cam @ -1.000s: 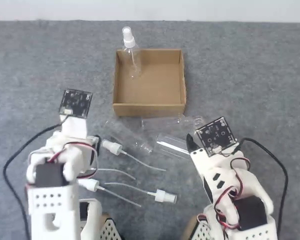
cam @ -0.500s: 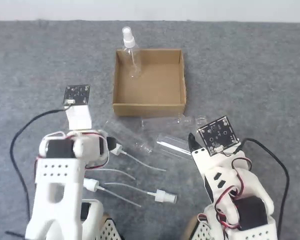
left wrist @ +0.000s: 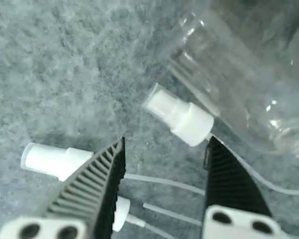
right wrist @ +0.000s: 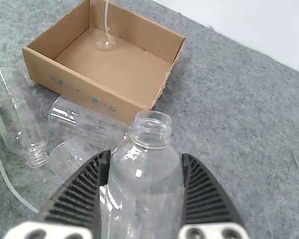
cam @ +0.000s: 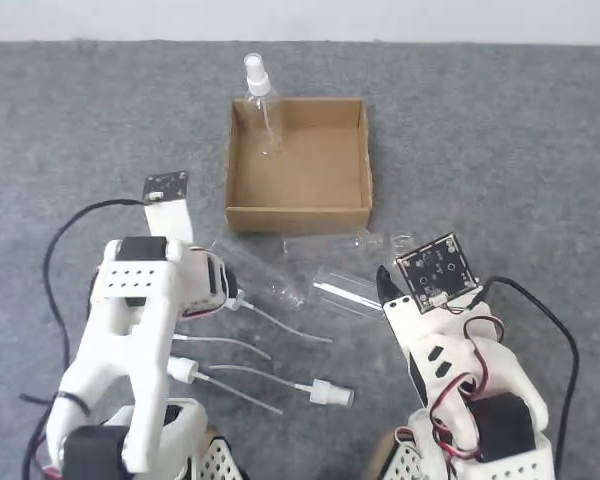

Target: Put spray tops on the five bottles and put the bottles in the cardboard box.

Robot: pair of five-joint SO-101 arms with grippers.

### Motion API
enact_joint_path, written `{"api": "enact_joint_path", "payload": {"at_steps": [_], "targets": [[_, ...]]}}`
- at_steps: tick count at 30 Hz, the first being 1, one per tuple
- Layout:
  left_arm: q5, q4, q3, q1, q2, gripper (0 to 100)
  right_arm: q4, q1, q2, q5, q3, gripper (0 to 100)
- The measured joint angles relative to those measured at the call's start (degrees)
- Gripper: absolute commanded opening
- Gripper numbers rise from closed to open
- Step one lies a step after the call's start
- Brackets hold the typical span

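The high camera is looking down from six o'clock; the right wrist is sharing its cardboard box (cam: 298, 217), the left wrist its spray tops (left wrist: 182, 118), closely.

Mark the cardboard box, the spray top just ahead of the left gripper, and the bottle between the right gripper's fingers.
cardboard box (cam: 298, 217), high view, front wall.
spray top (left wrist: 182, 117), left wrist view, white head.
bottle (right wrist: 150, 137), right wrist view, open neck.

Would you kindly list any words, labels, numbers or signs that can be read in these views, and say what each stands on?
Nothing can be read as text.
Faint bluish print on the outer front wall of the cardboard box: too small and blurred to read.
No label or mark shows on the bottle or the spray top.
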State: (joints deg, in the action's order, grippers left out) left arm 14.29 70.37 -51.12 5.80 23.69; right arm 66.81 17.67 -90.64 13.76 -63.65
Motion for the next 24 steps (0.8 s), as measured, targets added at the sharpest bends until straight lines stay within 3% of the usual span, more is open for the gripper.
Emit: {"api": "enact_joint_path", "payload": {"at_steps": [12, 17, 24], "targets": [[9.41, -8.53, -1.05, -0.35, -0.26, 24, 0.00, 0.00, 0.00, 0.00, 0.00, 3.1], [9.58, -13.19, -3.87, -2.73, 0.09, 24, 0.00, 0.00, 0.00, 0.00, 0.00, 3.1], [9.67, -13.63, -4.04, -2.99, 0.18, 24, 0.00, 0.00, 0.00, 0.00, 0.00, 3.1]]}}
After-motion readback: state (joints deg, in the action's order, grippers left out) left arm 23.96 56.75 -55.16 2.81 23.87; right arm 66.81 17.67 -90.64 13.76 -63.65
